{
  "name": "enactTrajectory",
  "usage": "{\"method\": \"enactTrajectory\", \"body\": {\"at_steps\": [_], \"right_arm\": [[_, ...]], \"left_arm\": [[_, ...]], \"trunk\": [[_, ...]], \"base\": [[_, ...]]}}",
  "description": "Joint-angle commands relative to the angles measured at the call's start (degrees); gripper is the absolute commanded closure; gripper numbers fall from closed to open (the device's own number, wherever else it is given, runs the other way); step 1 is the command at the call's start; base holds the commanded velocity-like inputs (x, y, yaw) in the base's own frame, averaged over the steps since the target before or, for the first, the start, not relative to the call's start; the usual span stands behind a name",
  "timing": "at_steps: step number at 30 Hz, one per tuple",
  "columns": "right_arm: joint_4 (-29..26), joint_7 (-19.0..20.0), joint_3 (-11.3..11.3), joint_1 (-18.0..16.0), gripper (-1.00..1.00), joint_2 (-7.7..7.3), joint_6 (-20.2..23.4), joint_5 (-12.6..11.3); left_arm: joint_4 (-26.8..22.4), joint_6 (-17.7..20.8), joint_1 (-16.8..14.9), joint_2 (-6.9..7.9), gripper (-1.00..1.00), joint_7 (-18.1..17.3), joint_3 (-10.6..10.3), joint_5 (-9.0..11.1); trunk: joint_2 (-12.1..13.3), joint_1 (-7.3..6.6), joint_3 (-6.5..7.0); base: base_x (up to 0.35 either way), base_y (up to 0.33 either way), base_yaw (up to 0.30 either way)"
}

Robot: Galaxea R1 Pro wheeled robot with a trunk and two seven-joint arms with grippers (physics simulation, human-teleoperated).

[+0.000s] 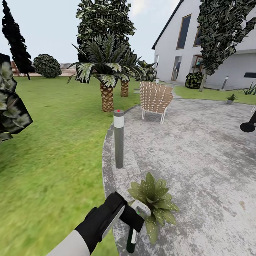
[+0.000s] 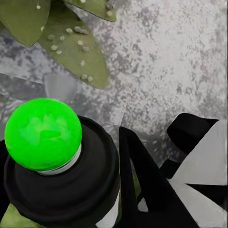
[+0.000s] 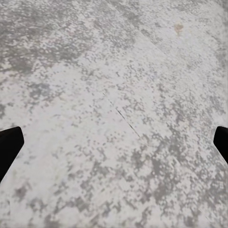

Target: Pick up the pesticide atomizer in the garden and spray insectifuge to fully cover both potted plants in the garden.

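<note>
Left gripper point(image 1: 131, 217) clamps the spray bottle point(image 1: 134, 227) beside the potted plant point(image 1: 153, 198) at the patio point(image 1: 199, 149) edge. Right gripper point(image 3: 114, 142) fingers spread over open paving beyond the plant

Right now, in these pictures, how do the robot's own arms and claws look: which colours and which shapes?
In the head view, the left arm has a smooth light grey forearm that ends in a bulky black wrist and a black left claw. The left wrist view shows angular black fingers with light grey panels. The right claw shows as two dark fingertips at the picture's edges. No cables or markings are visible.
</note>
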Motion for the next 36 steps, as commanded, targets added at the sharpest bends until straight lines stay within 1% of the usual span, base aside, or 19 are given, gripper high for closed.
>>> {"method": "enactTrajectory", "body": {"at_steps": [1, 2, 6, 9, 11, 13, 14, 17, 19, 21, 22, 23, 24, 27, 29, 30, 32, 36], "right_arm": [[0.0, 0.0, 0.0, 0.0, -1.0, 0.0, 0.0, 0.0], [0.0, 0.0, 0.0, 0.0, -1.0, 0.0, 0.0, 0.0], [0.0, -0.01, 0.0, 0.0, -1.0, 0.0, 0.0, 0.0], [0.0, -0.01, 0.0, 0.0, -1.0, 0.0, 0.0, 0.0], [0.0, -0.01, 0.0, 0.0, -1.0, 0.0, 0.0, 0.0], [0.0, -0.01, 0.0, 0.0, -1.0, 0.0, 0.0, 0.0], [0.0, -0.01, 0.0, 0.0, -1.0, 0.0, 0.0, 0.0], [0.0, -0.01, 0.0, 0.0, -1.0, 0.0, 0.0, 0.0], [0.0, -0.01, 0.0, 0.0, -1.0, 0.0, 0.0, 0.0], [0.0, -0.01, -0.06, 0.0, -1.0, 0.0, 0.0, 0.0], [0.0, -0.01, -0.07, 0.0, -1.0, 0.0, 0.0, 0.0], [0.0, -0.01, -0.08, 0.0, -1.0, 0.0, 0.0, 0.0], [0.0, -0.01, -0.08, 0.0, -1.0, 0.0, 0.0, 0.0], [0.0, -0.01, -0.04, 0.0, -1.0, 0.0, 0.04, 0.0], [0.07, -0.01, -0.01, 0.0, -1.0, 0.0, 0.08, 0.05], [0.08, -0.01, 0.0, 0.0, -1.0, 0.0, 0.08, 0.07], [0.09, -0.01, 0.0, 0.0, -1.0, 0.0, 0.09, 0.08], [0.09, -0.01, 0.07, 0.0, -1.0, 0.0, 0.09, 0.09]], "left_arm": [[-0.3, 0.0, 0.0, -0.01, 1.0, -0.03, -0.03, 0.09], [-0.57, 0.0, 0.0, -0.01, 1.0, -0.05, -0.06, 0.15], [-7.17, 0.0, 0.0, -0.06, 1.0, 0.02, -0.24, 0.26], [-10.5, 0.0, -0.07, -0.1, 1.0, 0.04, -0.08, 0.38], [-10.08, 0.0, -0.08, -0.1, 1.0, 0.11, 0.0, 1.62], [-7.18, 0.0, -0.09, -0.1, 1.0, 0.43, 0.0, 2.95], [-5.83, 0.0, -0.09, -0.1, 1.0, 0.5, 0.0, 3.3], [-3.27, 0.0, -0.09, -0.1, 1.0, 0.54, 0.0, 3.6], [-2.5, 0.0, -0.09, -0.03, 1.0, 0.55, 0.07, 3.52], [-2.53, 0.0, -0.09, 0.65, 1.0, 0.61, 0.28, 3.01], [-2.88, 0.0, -0.09, 1.46, 1.0, 0.59, 0.83, 2.85], [-4.01, 0.0, -0.09, 2.59, 1.0, 0.55, 2.1, 2.78], [-5.19, 0.0, -0.09, 3.39, 1.0, 0.45, 3.26, 2.74], [-6.0, 0.0, -0.15, 4.66, 1.0, 0.42, 4.84, 2.67], [-6.07, 0.0, -0.17, 5.87, 1.0, 0.37, 7.08, 2.67], [-6.05, 0.0, -0.17, 6.29, 1.0, 0.37, 7.48, 2.67], [-5.76, 0.0, -0.23, 6.8, 1.0, 0.36, 7.82, 2.67], [-5.58, 0.0, -0.4, 6.86, 1.0, 0.29, 7.85, 2.65]], "trunk": [[0.0, 0.0, 0.0], [0.0, 0.0, 0.0], [0.0, 0.0, 0.0], [0.0, 0.0, 0.0], [0.0, 0.0, 0.0], [0.0, 0.0, 0.0], [0.0, 0.0, 0.0], [0.0, 0.0, 0.0], [0.0, 0.0, 0.0], [0.0, 0.0, 0.0], [0.0, 0.0, 0.0], [0.0, 0.0, 0.0], [0.0, 0.0, 0.0], [0.0, 0.0, 0.0], [0.0, 0.0, 0.0], [0.0, 0.0, 0.0], [0.0, 0.0, 0.0], [0.0, 0.0, 0.0]], "base": [[0.0, 0.0, 0.0], [0.0, 0.0, 0.0], [0.0, 0.0, 0.0], [0.0, 0.0, 0.0], [0.0, 0.0, 0.0], [0.0, 0.0, 0.0], [0.0, 0.0, 0.0], [0.0, 0.0, 0.0], [0.0, 0.0, 0.0], [0.0, 0.0, 0.0], [0.0, 0.0, 0.0], [0.0, 0.0, 0.0], [0.0, 0.063, 0.0], [0.0, 0.249, -0.086], [0.0, 0.315, -0.182], [0.0, 0.333, -0.232], [0.0, 0.338, -0.271], [0.038, 0.34, -0.288]]}}
